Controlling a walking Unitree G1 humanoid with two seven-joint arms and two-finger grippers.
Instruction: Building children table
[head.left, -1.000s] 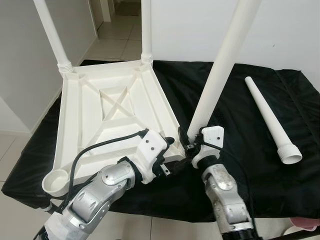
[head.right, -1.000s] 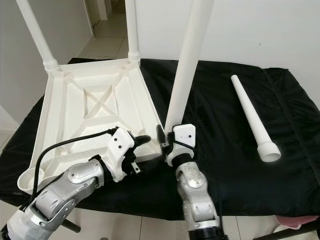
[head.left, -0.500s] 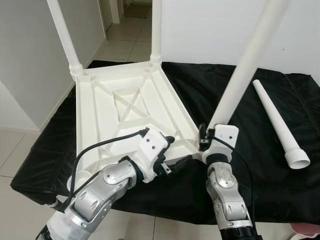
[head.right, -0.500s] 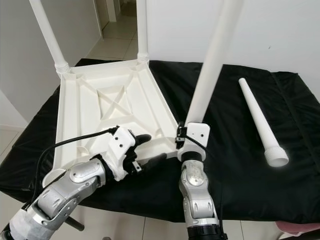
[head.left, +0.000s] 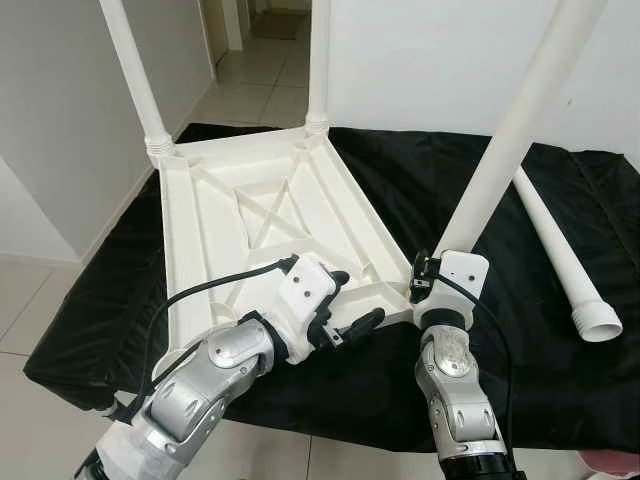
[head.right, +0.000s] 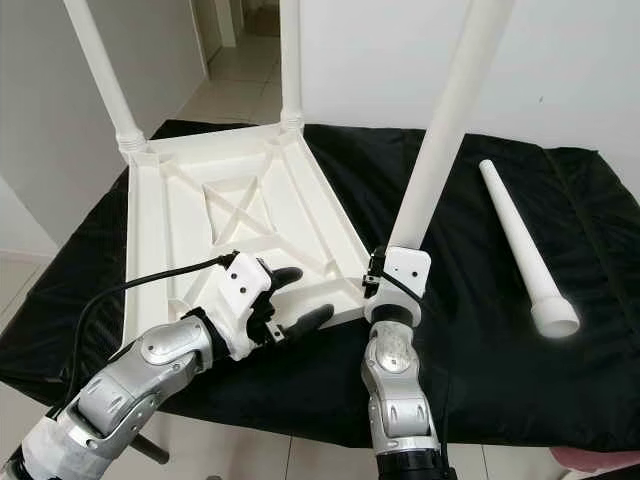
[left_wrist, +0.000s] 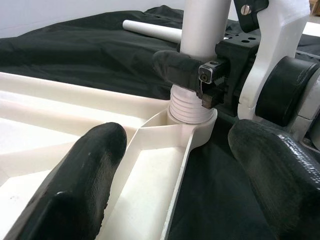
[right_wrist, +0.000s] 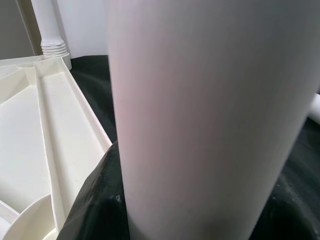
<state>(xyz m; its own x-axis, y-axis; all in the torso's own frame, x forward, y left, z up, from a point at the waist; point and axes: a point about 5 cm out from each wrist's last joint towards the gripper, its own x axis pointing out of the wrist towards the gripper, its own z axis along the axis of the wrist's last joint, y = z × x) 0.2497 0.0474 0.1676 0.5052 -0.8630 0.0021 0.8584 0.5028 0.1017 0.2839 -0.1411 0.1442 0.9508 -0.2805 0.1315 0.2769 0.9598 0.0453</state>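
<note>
1. The white table top (head.left: 262, 232) lies upside down on the black-draped counter (head.left: 420, 190), its ribbed underside up; it sits directly ahead of the left tool (head.left: 352, 305).
2. A white leg (head.left: 505, 140) stands upright in the near corner socket (left_wrist: 192, 119) of the table top, its threaded end partly seated (some thread rings show above the socket rim in the left wrist view).
3. The right tool (left_wrist: 187, 75) is clamped on this leg just above the threads — one black finger (left_wrist: 177, 67) wraps the front of the tube.
4. The left tool is spread wide, gripping nothing: one finger (left_wrist: 82, 185) rests over the tray-like rib section of the table top, the other (left_wrist: 277, 175) is off its edge above the black cloth, so the two straddle the rim just short of the socket.
5. Two more legs — one (head.left: 135, 75) at the far left corner, one (head.left: 319, 60) at the far right corner — stand upright, well beyond both tools.
6. A fourth, loose leg (head.right: 520, 250) lies flat on the cloth, out to the right of the right tool and apart from it, wide end nearest the robot.
</note>
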